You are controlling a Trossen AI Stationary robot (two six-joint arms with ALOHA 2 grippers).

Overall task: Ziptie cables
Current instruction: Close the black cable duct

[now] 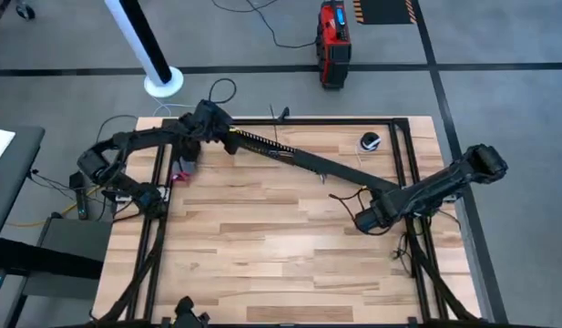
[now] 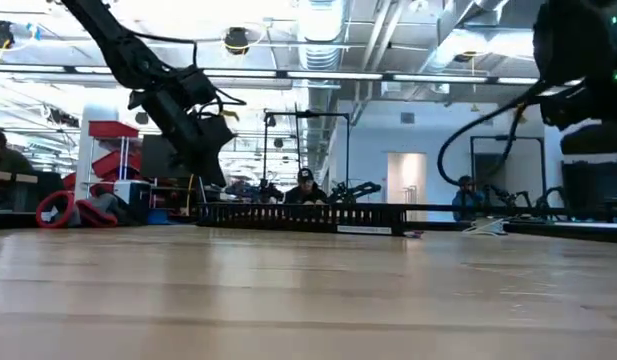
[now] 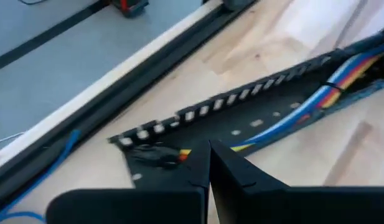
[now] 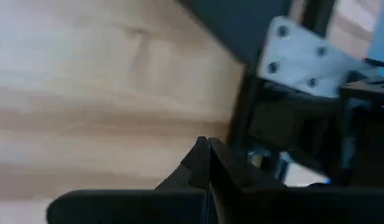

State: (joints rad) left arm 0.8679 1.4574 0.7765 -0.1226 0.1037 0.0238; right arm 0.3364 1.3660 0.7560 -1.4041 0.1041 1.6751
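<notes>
Both grippers pressed together and empty; the cables lie in the slotted channel, apparently with one tie on.

The left gripper [image 3: 209, 163], fingers together and holding nothing, hangs just over the near end of the black comb-slotted channel [image 3: 241, 99] at the table's far left. In that channel run the cables [image 3: 316, 99], blue, red and yellow, with a dark band crossing them that looks like a fitted tie. The right gripper [image 4: 208, 160], likewise pinched together on nothing, sits beside the table frame [image 4: 241, 134] near the channel's other end. Judging by this, further ties along the run seem left to do.
</notes>
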